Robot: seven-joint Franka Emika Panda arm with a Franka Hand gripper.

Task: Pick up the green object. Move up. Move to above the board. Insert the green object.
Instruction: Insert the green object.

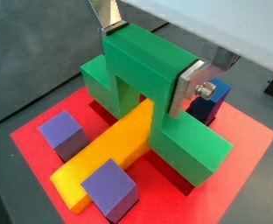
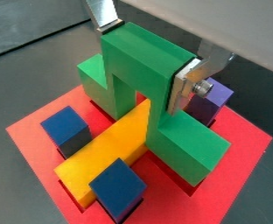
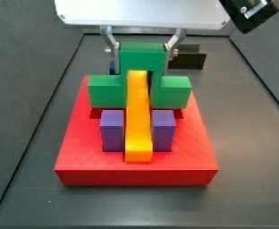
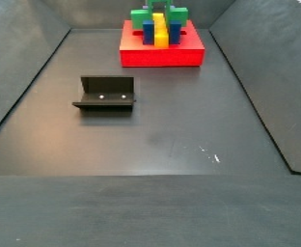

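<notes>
The green object is held just above the red board, straddling the long yellow bar that runs under its raised middle. My gripper is shut on that raised middle, one silver finger flat against each side. Both side views show the green object held across the yellow bar at the far end of the board, one of them with the gripper clamped from above. The other wrist view shows the green object and gripper alike.
Two purple blocks flank the yellow bar on the board. A dark block lies just behind the green object. The fixture stands on the dark floor well away from the board. Walls enclose the floor.
</notes>
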